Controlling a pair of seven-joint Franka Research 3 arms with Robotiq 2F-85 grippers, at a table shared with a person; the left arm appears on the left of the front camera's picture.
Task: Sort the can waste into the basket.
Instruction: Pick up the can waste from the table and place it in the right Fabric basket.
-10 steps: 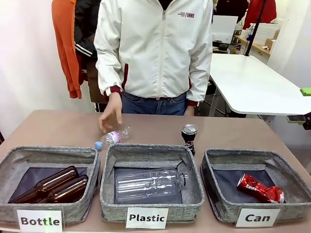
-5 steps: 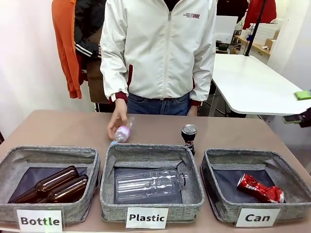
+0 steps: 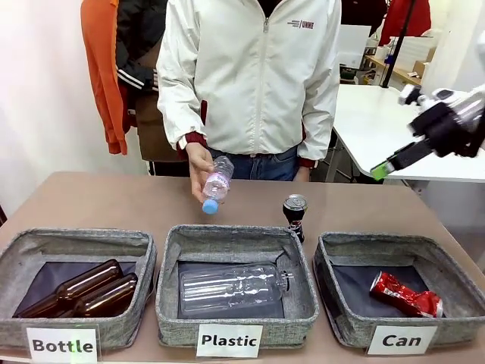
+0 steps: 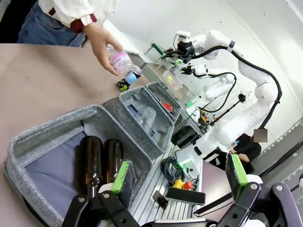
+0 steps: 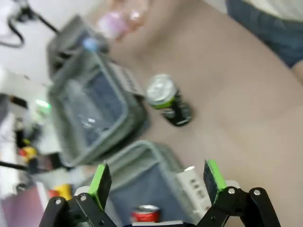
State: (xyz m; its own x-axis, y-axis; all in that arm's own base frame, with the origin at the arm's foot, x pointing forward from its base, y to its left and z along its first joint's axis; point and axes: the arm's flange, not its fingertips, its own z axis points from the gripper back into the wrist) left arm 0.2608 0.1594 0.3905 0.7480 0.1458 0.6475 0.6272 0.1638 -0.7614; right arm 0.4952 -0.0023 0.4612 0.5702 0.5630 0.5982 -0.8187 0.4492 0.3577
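A dark can [image 3: 295, 214] with a silver top stands upright on the table, just behind the gap between the middle and right bins. A crushed red can [image 3: 405, 296] lies inside the grey basket [image 3: 379, 246] labelled "Can" at the right. My right gripper [image 3: 388, 165] hangs open, high above the table's far right corner. In the blurred right wrist view the right gripper [image 5: 156, 177] looks down on the dark can [image 5: 169, 101], the red can [image 5: 146, 213] and the basket [image 5: 142, 161]. My left gripper [image 4: 180, 172] is open off to the left of the left bin.
A person's hand [image 3: 198, 163] holds a clear plastic bottle [image 3: 216, 184] above the table, behind the "Plastic" bin [image 3: 235, 235], which holds another clear bottle. The "Bottle" bin [image 3: 76, 239] holds two brown glass bottles [image 3: 83, 288]. A white table stands at the far right.
The person has picked the small plastic bottle up off the table. My right arm has swung into the front view from the right edge, lower and farther left.
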